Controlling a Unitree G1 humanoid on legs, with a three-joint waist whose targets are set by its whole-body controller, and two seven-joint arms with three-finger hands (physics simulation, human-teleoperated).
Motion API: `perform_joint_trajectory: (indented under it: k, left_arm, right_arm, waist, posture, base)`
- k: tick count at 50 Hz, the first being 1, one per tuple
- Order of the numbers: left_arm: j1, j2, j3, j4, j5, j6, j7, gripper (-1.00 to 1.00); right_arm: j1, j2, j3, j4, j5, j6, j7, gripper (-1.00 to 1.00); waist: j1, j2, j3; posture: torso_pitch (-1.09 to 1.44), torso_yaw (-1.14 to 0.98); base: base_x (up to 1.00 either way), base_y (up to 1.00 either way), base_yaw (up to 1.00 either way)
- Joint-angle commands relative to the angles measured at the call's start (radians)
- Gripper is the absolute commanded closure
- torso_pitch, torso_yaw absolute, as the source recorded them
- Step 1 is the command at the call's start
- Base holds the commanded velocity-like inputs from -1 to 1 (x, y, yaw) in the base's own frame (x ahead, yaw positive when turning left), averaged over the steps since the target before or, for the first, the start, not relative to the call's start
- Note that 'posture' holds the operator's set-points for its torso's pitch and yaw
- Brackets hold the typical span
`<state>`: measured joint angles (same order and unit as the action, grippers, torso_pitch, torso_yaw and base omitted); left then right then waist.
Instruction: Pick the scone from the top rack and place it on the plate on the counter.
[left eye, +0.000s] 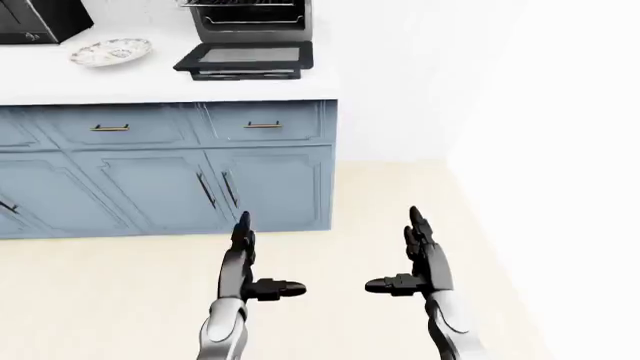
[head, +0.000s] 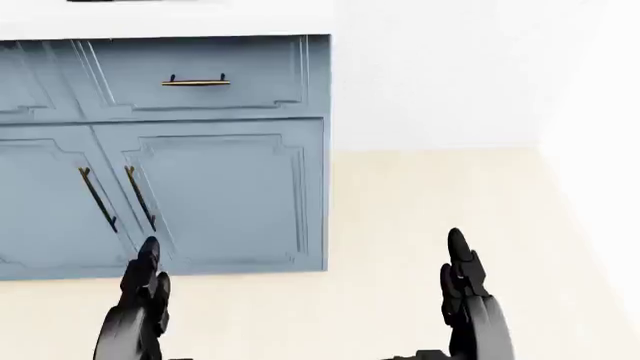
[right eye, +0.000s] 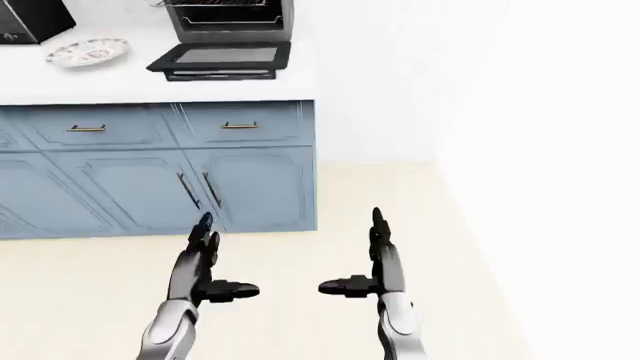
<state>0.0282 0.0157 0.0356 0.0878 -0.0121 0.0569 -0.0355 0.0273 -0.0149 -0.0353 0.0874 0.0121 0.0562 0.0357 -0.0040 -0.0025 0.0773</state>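
Note:
A patterned white plate (left eye: 111, 52) lies on the white counter (left eye: 150, 86) at the top left of the left-eye view. To its right stands a small countertop oven (left eye: 250, 19) with its door (left eye: 246, 58) folded down flat. The oven's racks are cut off by the top edge and no scone shows. My left hand (left eye: 258, 262) and right hand (left eye: 415, 259) are held low over the floor, well short of the counter. Both are open with fingers straight and thumbs pointing inward, holding nothing.
Blue cabinets (left eye: 170, 169) with brass handles stand under the counter and end at a corner (left eye: 333, 165). A black appliance (left eye: 40, 21) sits at the counter's top left. A white wall (left eye: 560, 187) runs down the right. Beige floor (left eye: 330, 270) lies between me and the cabinets.

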Motion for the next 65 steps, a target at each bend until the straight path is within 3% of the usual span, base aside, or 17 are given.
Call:
perform_joint_trajectory:
  k: [1, 3, 5, 7, 14, 20, 28, 32, 35, 43, 47, 48, 52, 56, 60, 62, 65]
  left_arm:
    - [-0.054, 0.005, -0.014, -0.252, -0.001, 0.127, 0.005, -1.0]
    - [-0.096, 0.011, -0.005, -0.325, -0.006, 0.22, 0.006, -1.0]
    - [-0.152, 0.023, 0.005, -0.37, -0.002, 0.3, 0.004, -1.0]
    - [-0.19, 0.031, 0.008, -0.392, 0.004, 0.348, -0.001, -1.0]
    - [-0.443, 0.103, 0.064, -0.501, 0.004, 0.609, -0.025, -1.0]
    - [-0.625, 0.199, 0.112, -0.478, -0.01, 0.719, -0.048, -1.0]
    - [-0.717, 0.266, 0.147, -0.491, -0.024, 0.774, -0.044, -1.0]
    - [-0.725, 0.285, 0.153, -0.492, -0.033, 0.781, -0.047, -1.0]
    - [-0.742, 0.302, 0.168, -0.502, -0.042, 0.799, -0.044, -1.0]
    - [-0.734, 0.325, 0.181, -0.525, -0.055, 0.812, -0.039, -1.0]
    - [-0.739, 0.333, 0.187, -0.533, -0.06, 0.817, -0.035, -1.0]
    - [-0.742, 0.335, 0.187, -0.536, -0.061, 0.82, -0.032, -1.0]
    - [-0.744, 0.348, 0.193, -0.553, -0.064, 0.83, -0.027, -1.0]
    - [-0.76, 0.373, 0.207, -0.578, -0.069, 0.865, -0.033, -1.0]
    - [-0.774, 0.397, 0.22, -0.606, -0.075, 0.9, -0.034, -1.0]
    - [-0.779, 0.405, 0.223, -0.622, -0.079, 0.918, -0.034, -1.0]
    - [-0.786, 0.427, 0.24, -0.65, -0.088, 0.948, -0.039, -1.0]
  right_arm:
    - [-0.034, -0.016, 0.0, -0.215, 0.015, 0.058, 0.019, -1.0]
    - [-0.057, -0.024, -0.019, -0.317, 0.028, 0.152, 0.021, -1.0]
    - [-0.104, -0.042, -0.04, -0.4, 0.031, 0.241, 0.019, -1.0]
    - [-0.141, -0.054, -0.058, -0.455, 0.037, 0.317, 0.022, -1.0]
    - [-0.387, -0.134, -0.112, -0.572, -0.003, 0.539, 0.027, -1.0]
    - [-0.602, -0.248, -0.176, -0.67, 0.066, 0.757, 0.045, -1.0]
    - [-0.68, -0.327, -0.229, -0.702, 0.148, 0.836, 0.018, -1.0]
    - [-0.698, -0.353, -0.221, -0.704, 0.166, 0.85, 0.009, -1.0]
    - [-0.72, -0.365, -0.228, -0.698, 0.177, 0.86, 0.007, -1.0]
    - [-0.727, -0.372, -0.222, -0.693, 0.196, 0.853, -0.004, -1.0]
    - [-0.734, -0.375, -0.221, -0.703, 0.201, 0.864, -0.005, -1.0]
    - [-0.741, -0.38, -0.221, -0.701, 0.2, 0.868, -0.004, -1.0]
    - [-0.756, -0.393, -0.224, -0.697, 0.202, 0.878, 0.001, -1.0]
    - [-0.775, -0.394, -0.223, -0.686, 0.201, 0.888, -0.008, -1.0]
    - [-0.799, -0.404, -0.213, -0.696, 0.201, 0.905, 0.001, -1.0]
    - [-0.813, -0.408, -0.215, -0.702, 0.202, 0.916, 0.006, -1.0]
    - [-0.825, -0.413, -0.228, -0.716, 0.212, 0.935, 0.005, -1.0]
  waist:
    - [-0.002, -0.008, -0.001]
    - [0.004, -0.001, -0.069]
    - [0.006, -0.008, -0.024]
    - [0.008, -0.012, -0.07]
    - [0.007, -0.004, -0.106]
    - [0.007, 0.014, -0.039]
    - [0.0, -0.02, -0.052]
    - [-0.014, 0.016, -0.051]
    - [-0.02, 0.086, -0.071]
    - [0.025, 0.011, -0.033]
    - [0.024, -0.073, -0.064]
    - [0.018, -0.036, -0.038]
    - [0.009, -0.055, -0.05]
    - [-0.004, -0.028, -0.039]
    - [0.012, 0.092, -0.1]
    - [0.024, 0.075, -0.043]
    - [0.026, 0.04, -0.061]
  posture:
    - [0.0, 0.0]
    - [0.0, 0.0]
    - [0.0, 0.0]
    - [0.0, 0.0]
    - [0.0, 0.0]
    - [0.0, 0.0]
    - [0.0, 0.0]
    - [0.0, 0.0]
    - [0.0, 0.0]
    - [0.0, 0.0]
    - [0.0, 0.0]
    - [0.0, 0.0]
    - [0.0, 0.0]
    - [0.0, 0.0]
    - [0.0, 0.0]
    - [0.0, 0.0]
    - [0.0, 0.0]
  base:
    - [0.0, 0.0, 0.0]
    - [0.0, 0.0, 0.0]
    - [0.0, 0.0, 0.0]
    - [0.0, 0.0, 0.0]
    - [0.02, 0.0, 0.0]
    - [0.35, 0.0, 0.0]
    - [0.45, 0.17, 0.0]
    - [0.46, 0.22, 0.0]
    - [0.45, 0.22, 0.0]
    - [0.46, 0.31, 0.0]
    - [0.46, 0.36, 0.0]
    - [0.47, 0.35, 0.0]
    - [0.46, 0.35, 0.0]
    - [0.36, 0.29, 0.0]
    - [0.1, 0.24, 0.0]
    - [0.07, 0.38, 0.0]
    - [0.07, 0.38, 0.0]
